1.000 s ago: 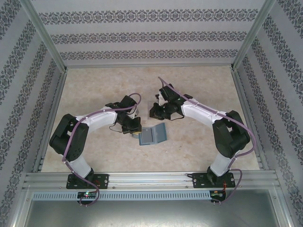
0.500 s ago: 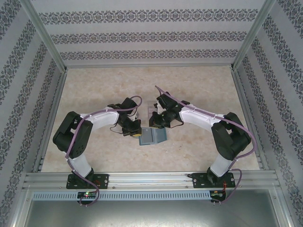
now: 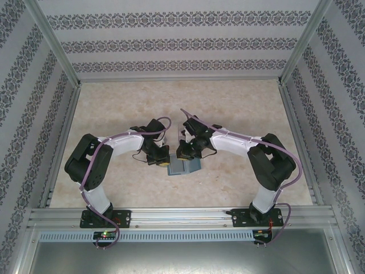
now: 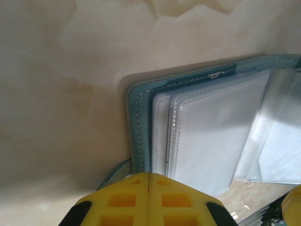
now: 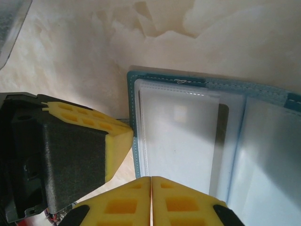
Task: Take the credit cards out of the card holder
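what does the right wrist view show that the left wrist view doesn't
Right wrist view: the left gripper, black-bodied with a yellow tip, at the left edge of the card holder, and a pale card with a dark strip along one side in a sleeve. Left wrist view: loose clear sleeves fanning to the right. Both: the open teal card holder on the beige table, with that camera's own shut yellow fingers at the bottom.

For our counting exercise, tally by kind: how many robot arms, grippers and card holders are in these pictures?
Arms: 2
Grippers, left and right: 2
Card holder: 1
Total: 5
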You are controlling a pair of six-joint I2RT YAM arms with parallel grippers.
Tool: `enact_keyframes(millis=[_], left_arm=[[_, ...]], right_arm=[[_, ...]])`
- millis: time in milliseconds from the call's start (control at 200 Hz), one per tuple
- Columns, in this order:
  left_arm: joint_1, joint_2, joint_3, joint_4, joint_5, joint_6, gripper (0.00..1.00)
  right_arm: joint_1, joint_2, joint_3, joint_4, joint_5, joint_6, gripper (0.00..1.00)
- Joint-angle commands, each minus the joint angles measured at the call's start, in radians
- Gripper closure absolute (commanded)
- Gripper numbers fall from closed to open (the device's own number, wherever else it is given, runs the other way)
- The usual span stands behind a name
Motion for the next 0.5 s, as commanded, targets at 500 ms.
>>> enact_keyframes(millis=[500], left_arm=[[-0.003,0.029,-0.027,-0.011,-0.023,0.021,1.00]], right_arm=[[0.046,0.115,0.058,0.046,-0.045,0.026,0.92]])
